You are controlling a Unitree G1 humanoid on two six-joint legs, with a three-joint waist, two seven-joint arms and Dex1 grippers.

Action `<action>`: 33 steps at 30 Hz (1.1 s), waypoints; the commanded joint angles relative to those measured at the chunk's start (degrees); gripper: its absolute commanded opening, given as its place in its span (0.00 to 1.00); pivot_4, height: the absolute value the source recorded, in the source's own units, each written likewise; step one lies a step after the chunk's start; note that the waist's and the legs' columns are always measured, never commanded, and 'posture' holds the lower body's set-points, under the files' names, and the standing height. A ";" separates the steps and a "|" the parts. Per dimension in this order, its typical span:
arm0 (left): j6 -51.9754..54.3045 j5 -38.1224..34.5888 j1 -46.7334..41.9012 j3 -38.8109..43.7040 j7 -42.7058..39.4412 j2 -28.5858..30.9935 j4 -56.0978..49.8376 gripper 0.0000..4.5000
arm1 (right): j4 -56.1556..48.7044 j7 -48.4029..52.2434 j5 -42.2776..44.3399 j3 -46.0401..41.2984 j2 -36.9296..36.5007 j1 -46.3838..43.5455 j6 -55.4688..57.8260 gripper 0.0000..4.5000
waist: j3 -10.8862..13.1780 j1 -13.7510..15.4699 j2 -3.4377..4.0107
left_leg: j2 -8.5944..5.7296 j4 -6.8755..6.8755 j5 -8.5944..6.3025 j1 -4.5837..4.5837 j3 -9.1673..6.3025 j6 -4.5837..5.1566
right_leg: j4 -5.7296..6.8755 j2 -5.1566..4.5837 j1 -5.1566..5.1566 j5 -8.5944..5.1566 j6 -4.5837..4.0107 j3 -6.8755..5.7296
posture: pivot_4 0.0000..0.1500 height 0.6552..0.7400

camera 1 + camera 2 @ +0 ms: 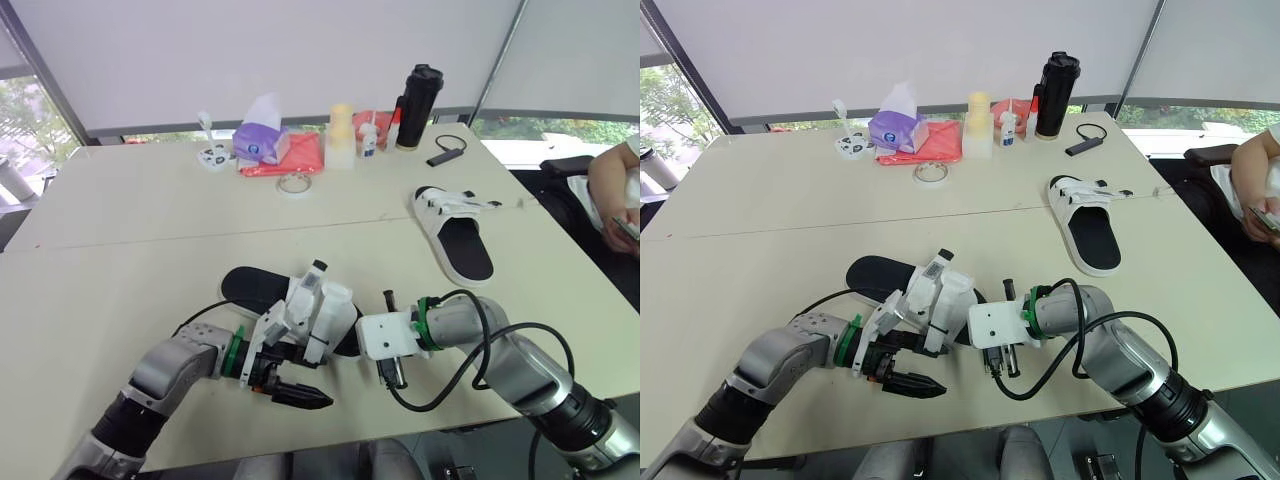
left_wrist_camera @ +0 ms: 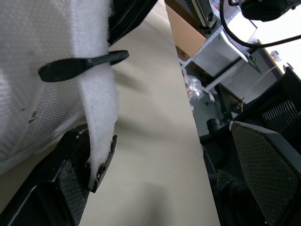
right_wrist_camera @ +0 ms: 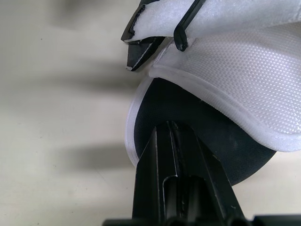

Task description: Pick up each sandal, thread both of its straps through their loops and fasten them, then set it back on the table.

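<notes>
Pale table (image 1: 120, 260) with two sandals, well apart. Near sandal (image 1: 250, 288) at the front edge, between both arms: black insole flat on the table, heel toward the robot's left, white strap (image 1: 325, 305) lifted upright over the toe end. Far sandal (image 1: 462, 240) lying farther back on the robot's right, sole down, white straps at its far end.

Left gripper (image 2: 173, 146) beside the raised strap, spread wide: one finger (image 2: 70, 174) touching the strap's lower tip, the other standing well apart with bare table between. Thin black bar (image 2: 84, 66) lying across the strap just above that tip.

Right gripper (image 3: 170, 129) reaching in from the other side, its two fingers pressed together with no gap, tip resting on the toe part of the near sandal's insole. Cannot tell whether anything is pinched there.

At the back of the table: black bottle (image 1: 417, 105), purple tissue pack (image 1: 260, 135), tape roll (image 1: 294, 183). Person's arm (image 1: 610, 185) at the right edge.
</notes>
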 commanded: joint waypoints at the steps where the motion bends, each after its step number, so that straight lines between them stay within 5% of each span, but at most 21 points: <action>1: 0.68 -0.82 -1.09 0.66 0.69 -0.59 0.42 0.99 | 1.83 0.55 -0.99 2.03 -0.50 1.85 1.37 0.00 | 0.00 0.00 0.00 | 0.00 0.00 0.00 0.00 0.00 0.00 | 0.00 0.00 0.00 0.00 0.00 0.00 | 1.00 1.00; 3: 0.83 -0.90 -1.32 0.93 0.77 -0.61 0.79 0.99 | 1.86 0.53 -0.99 1.99 -0.51 1.91 1.33 0.00 | 0.00 0.00 0.00 | 0.00 0.00 0.00 0.00 -0.01 0.00 | 0.00 0.00 0.00 0.00 0.00 0.00 | 1.00 1.00; 6: 1.73 -1.60 -1.46 1.39 0.78 -0.43 0.67 0.81 | 1.98 0.48 -1.03 2.03 -0.45 1.88 1.20 0.00 | 0.00 0.00 0.00 | 0.00 0.00 0.00 0.00 -0.01 0.00 | 0.00 0.00 0.00 0.00 0.00 0.00 | 1.00 1.00; 13: 3.53 -3.75 -1.21 2.73 0.81 0.45 -0.43 0.04 | 2.25 0.50 -1.03 2.10 -0.37 1.73 1.03 0.00 | 0.00 0.00 0.00 | 0.00 0.00 0.00 0.00 -0.01 0.00 | 0.00 0.00 -0.01 0.00 0.00 0.00 | 1.00 1.00; 26: 6.17 -8.69 0.73 5.12 1.30 5.78 -13.45 0.02 | 3.23 0.87 -1.04 2.35 -0.29 0.98 0.21 0.00 | 0.02 -0.08 -0.01 | 0.02 -0.03 0.00 -0.09 -0.02 -0.01 | 0.00 0.00 -0.12 -0.01 -0.01 0.00 | 1.00 1.00; 33: 11.55 -17.61 -3.68 11.42 8.13 2.47 -17.95 0.02 | 3.38 0.96 -1.08 2.38 -0.24 0.88 -0.02 0.00 | 0.04 -0.08 -0.05 | 0.02 -0.03 0.00 -0.09 -0.03 -0.01 | 0.00 0.00 -0.11 -0.01 -0.01 0.00 | 1.00 1.00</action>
